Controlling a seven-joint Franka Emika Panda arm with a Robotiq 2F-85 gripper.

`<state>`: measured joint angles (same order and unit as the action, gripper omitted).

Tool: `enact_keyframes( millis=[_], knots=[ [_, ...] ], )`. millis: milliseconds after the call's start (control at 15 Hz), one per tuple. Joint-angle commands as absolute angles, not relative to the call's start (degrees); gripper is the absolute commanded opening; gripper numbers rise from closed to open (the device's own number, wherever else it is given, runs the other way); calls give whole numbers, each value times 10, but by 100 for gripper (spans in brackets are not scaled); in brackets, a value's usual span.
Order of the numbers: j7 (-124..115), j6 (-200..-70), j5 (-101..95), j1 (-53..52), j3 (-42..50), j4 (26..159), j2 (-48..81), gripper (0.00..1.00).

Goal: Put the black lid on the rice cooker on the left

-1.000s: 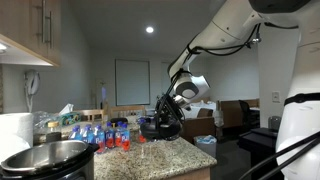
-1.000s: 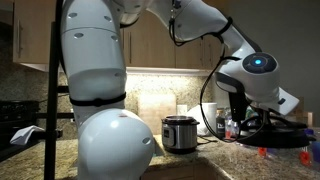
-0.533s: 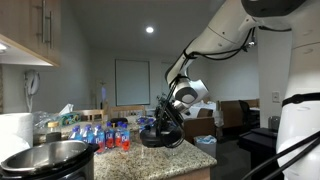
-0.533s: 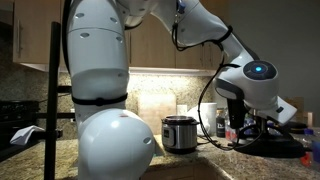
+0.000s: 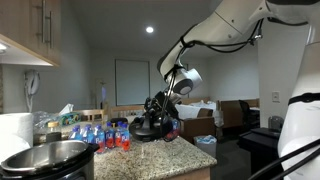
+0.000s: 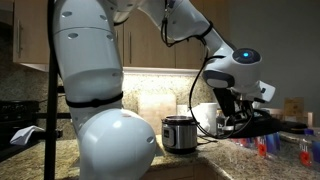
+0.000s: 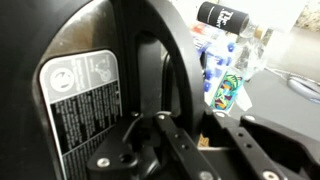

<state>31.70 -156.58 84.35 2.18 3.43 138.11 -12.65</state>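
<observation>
My gripper [image 5: 160, 108] is shut on the black lid [image 5: 147, 128] and holds it tilted in the air above the counter. In the wrist view the lid [image 7: 60, 40] fills the left side, its top side with a white label facing the camera, and my gripper's fingers [image 7: 190, 140] clamp it. The rice cooker [image 5: 45, 158], steel with a black rim, stands open at the near left of an exterior view. It also shows in an exterior view [image 6: 180, 133] at the back of the counter, left of the gripper [image 6: 235, 108] and the lid [image 6: 262, 117].
Several small colourful bottles [image 5: 100, 135] stand on the granite counter [image 5: 190, 152] behind the lid, and show in the wrist view [image 7: 225, 60]. A white paper towel roll [image 5: 12, 128] stands by the cooker. Cabinets [image 5: 30, 30] hang above.
The arm has carried the lid sideways toward the rice cooker. The grip on the lid has not changed.
</observation>
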Motion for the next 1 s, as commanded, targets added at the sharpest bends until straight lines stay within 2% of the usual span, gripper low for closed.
enact_keyframes(
  millis=[0, 400, 933],
  knots=[
    [271, -1510, 773, 23, 34, 1396, -198, 8],
    [205, -1419, 709, 1, 7, 1385, -219, 7],
    [187, -1475, 806, -95, -101, 1355, -196, 7]
  ],
)
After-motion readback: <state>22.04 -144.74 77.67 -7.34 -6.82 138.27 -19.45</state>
